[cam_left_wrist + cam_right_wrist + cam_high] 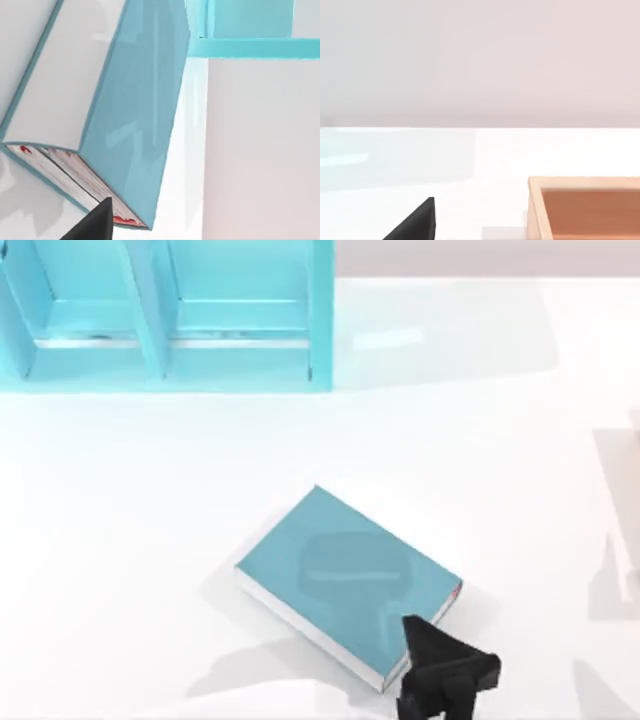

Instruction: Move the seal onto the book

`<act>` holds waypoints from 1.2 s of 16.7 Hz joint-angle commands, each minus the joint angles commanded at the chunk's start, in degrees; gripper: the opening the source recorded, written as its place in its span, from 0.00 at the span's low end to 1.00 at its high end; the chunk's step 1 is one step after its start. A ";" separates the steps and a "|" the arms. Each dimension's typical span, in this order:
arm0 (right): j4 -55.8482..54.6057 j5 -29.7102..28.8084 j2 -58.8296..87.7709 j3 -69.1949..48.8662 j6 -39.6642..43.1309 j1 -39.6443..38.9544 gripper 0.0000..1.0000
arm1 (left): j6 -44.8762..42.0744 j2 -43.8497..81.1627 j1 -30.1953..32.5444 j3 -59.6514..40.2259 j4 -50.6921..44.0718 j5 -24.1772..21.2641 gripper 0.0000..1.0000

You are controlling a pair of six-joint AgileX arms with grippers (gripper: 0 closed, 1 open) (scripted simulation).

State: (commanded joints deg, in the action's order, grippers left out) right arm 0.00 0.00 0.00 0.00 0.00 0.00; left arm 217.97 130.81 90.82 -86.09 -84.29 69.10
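Left tool (440, 665) overlaps the book's (345, 570) near corner.

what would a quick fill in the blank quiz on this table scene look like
1. The book lies flat with its ___ cover facing up.
2. The small mark at one corner of the book is ___.
3. In the top view the shelf unit stands at the table's far ___ side.
4. The left gripper is at the near right edge of the ___.

Missing words: teal; red; left; book
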 joint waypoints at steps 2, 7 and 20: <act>0.00 0.00 0.00 0.00 0.00 0.00 1.00 | 4.41 0.63 1.42 -0.84 -4.69 -0.47 1.00; 0.00 0.00 0.00 0.00 0.00 0.00 1.00 | 6.56 0.94 2.18 -1.27 -7.06 -0.74 1.00; 0.00 0.00 0.00 0.00 0.00 0.00 1.00 | -23.67 -20.93 -16.55 13.74 3.96 -12.25 1.00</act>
State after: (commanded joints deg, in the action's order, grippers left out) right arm 0.00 0.00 0.00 0.00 0.00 0.00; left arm 194.30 109.88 74.26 -72.35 -80.33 56.86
